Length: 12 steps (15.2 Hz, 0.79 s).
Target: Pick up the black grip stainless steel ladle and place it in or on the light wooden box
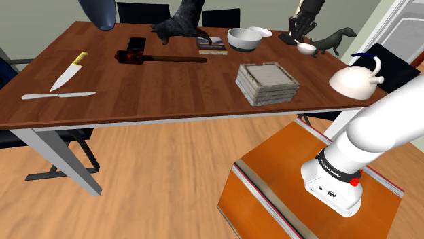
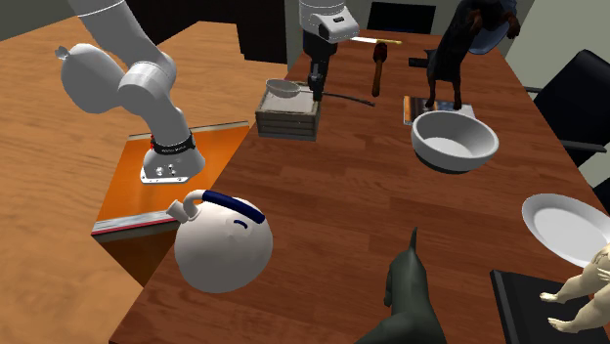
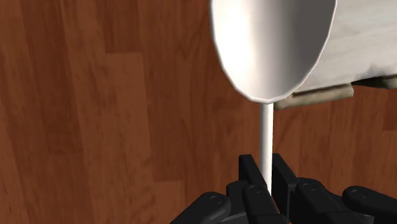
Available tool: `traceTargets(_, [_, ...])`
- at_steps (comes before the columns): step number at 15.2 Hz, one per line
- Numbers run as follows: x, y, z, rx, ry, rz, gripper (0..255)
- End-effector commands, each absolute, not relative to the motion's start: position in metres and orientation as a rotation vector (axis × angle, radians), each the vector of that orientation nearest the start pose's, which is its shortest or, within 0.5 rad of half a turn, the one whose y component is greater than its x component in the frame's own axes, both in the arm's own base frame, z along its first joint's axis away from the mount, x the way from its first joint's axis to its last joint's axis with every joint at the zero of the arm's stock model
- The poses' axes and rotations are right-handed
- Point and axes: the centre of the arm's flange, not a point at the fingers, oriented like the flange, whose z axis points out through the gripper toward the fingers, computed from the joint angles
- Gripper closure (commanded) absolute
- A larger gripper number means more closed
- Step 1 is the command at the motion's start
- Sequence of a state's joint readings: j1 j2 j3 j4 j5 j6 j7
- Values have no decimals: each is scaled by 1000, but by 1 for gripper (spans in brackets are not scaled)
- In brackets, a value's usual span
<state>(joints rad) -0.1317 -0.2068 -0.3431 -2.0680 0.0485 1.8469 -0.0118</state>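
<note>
The black fingers (image 3: 250, 170) of the gripper (image 3: 267, 173) are pinching the thin white stem of the ladle (image 3: 273, 44) tight between them. The ladle's round white bowl sticks out past the fingertips, and its dark handle pokes out the other way, behind the fingers. Just beyond the bowl, off to one side of the fingers, is the pale box (image 3: 372, 44), with the brown wooden table (image 3: 95, 95) under it all.

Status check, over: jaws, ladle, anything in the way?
Gripper jaws shut on ladle stem. Bowl over box edge, not released. Nothing seen blocking.
</note>
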Motion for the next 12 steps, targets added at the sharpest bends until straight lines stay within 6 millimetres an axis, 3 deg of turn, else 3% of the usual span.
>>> traceTargets(1, [432,-207,516,-2940,705,-3,255])
traceTargets(12, [399,-65,521,-2940,705,-3,255])
